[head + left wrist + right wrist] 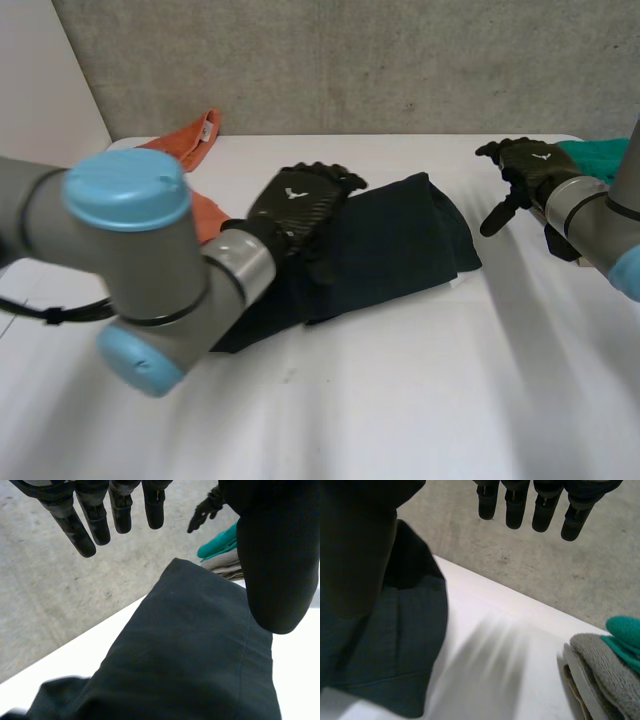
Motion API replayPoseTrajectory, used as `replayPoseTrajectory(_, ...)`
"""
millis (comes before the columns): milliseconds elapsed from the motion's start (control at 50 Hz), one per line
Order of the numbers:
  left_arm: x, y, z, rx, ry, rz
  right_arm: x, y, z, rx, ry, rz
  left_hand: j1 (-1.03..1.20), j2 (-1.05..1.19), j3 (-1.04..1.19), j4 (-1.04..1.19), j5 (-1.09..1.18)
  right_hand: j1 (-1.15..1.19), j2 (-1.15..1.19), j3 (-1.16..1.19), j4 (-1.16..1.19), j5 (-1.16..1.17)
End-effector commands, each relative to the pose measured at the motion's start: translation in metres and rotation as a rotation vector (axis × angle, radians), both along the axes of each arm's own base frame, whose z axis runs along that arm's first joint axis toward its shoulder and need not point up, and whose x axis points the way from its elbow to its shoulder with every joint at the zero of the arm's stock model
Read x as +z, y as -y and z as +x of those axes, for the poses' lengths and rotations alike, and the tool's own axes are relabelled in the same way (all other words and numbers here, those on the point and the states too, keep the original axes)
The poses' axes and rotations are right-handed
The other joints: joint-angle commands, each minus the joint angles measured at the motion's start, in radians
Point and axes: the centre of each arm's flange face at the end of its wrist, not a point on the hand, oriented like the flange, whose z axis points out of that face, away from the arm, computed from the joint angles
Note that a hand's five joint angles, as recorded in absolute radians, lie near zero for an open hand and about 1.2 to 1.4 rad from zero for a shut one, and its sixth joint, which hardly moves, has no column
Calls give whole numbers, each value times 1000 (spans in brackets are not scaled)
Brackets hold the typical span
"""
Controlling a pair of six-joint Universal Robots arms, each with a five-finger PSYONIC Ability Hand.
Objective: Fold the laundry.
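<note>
Currently the left hand [300, 205] hovers unclenched over the dark cloth [400, 250], the right hand [528, 165] relaxed beside it. Likely soft and limp; pinch its corners.

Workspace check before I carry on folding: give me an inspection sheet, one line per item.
Surface: white table, laundry on its far half.
Job's things: dark cloth mid-table; orange cloth at the far left; green cloth lying on a grey towel at the far right.
Clutter: nothing seen.
Hands: left hand open, fingers straight, over the dark cloth; right hand open, holding nothing, beside the green cloth.
Cables: nothing seen among the laundry.
Surroundings: concrete wall behind the table.
</note>
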Motion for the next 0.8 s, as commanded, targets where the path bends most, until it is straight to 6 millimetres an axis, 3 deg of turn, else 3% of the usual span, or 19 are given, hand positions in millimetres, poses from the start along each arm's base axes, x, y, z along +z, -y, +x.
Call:
replayPoseTrajectory(20,-34,8,-51,-91,139,-143,-26,27,0,-19,74,83,-34,-32,-37,-29,-43,-45,-33,-35,-41,-40)
replayPoseTrajectory(160,-72,27,-76,-123,273,-282,-54,33,16,48,86,154,-34,-32,-37,-29,-43,-45,-33,-35,-41,-40)
replayPoseTrajectory(240,-89,32,-82,-130,332,-306,-71,33,31,92,97,175,242,243,238,246,232,-45,-33,-35,-41,-40)
replayPoseTrajectory(300,-91,31,-80,-129,335,-284,-78,31,39,103,95,183,471,473,467,476,462,-1,11,8,3,4)
replayPoseTrajectory(360,-85,29,-78,-120,322,-271,-83,28,45,105,88,186,1052,1053,1048,1056,1042,570,582,579,574,575)
replayPoseTrajectory(380,-76,28,-74,-98,307,-265,-81,30,44,87,84,176,1187,1188,1183,1191,1177,1072,1084,1081,1076,1077)
replayPoseTrajectory(420,-63,30,-70,-60,282,-269,-76,33,41,61,78,155,1188,1190,1184,1193,1179,1177,1189,1186,1181,1182)
replayPoseTrajectory(460,-36,34,-64,13,208,-293,-64,36,39,46,79,121,1188,1190,1184,1193,1179,1177,1189,1186,1181,1182)
replayPoseTrajectory(500,7,34,-52,93,76,-316,-38,33,39,63,56,58,1188,1190,1184,1193,1179,1177,1189,1186,1181,1182)
replayPoseTrajectory(540,30,33,-43,122,8,-322,-22,30,37,68,33,20,1188,1190,1184,1193,1179,1177,1189,1186,1181,1182)
replayPoseTrajectory(560,50,32,-34,140,-52,-324,0,26,34,75,2,-36,1188,1190,1184,1193,1179,1177,1189,1186,1181,1182)
replayPoseTrajectory(620,77,30,-18,166,-141,-312,31,18,27,78,-51,-120,1188,1190,1184,1193,1179,1177,1189,1186,1181,1182)
replayPoseTrajectory(640,93,28,-7,180,-200,-293,54,11,24,83,-81,-182,1188,1190,1184,1193,1179,1177,1189,1186,1181,1182)
replayPoseTrajectory(700,111,26,8,194,-269,-264,85,-3,22,93,-113,-261,1188,1190,1184,1193,1179,1177,1189,1186,1181,1182)
replayPoseTrajectory(720,122,22,17,197,-308,-238,106,-13,22,97,-119,-310,1188,1190,1184,1193,1179,1177,1189,1186,1181,1182)
replayPoseTrajectory(780,134,16,29,203,-352,-196,132,-33,23,115,-124,-362,1188,1190,1184,1193,1179,1177,1189,1186,1181,1182)
replayPoseTrajectory(800,143,13,38,209,-382,-177,149,-47,22,125,-127,-392,1188,1190,1184,1193,1179,1177,1189,1186,1181,1182)
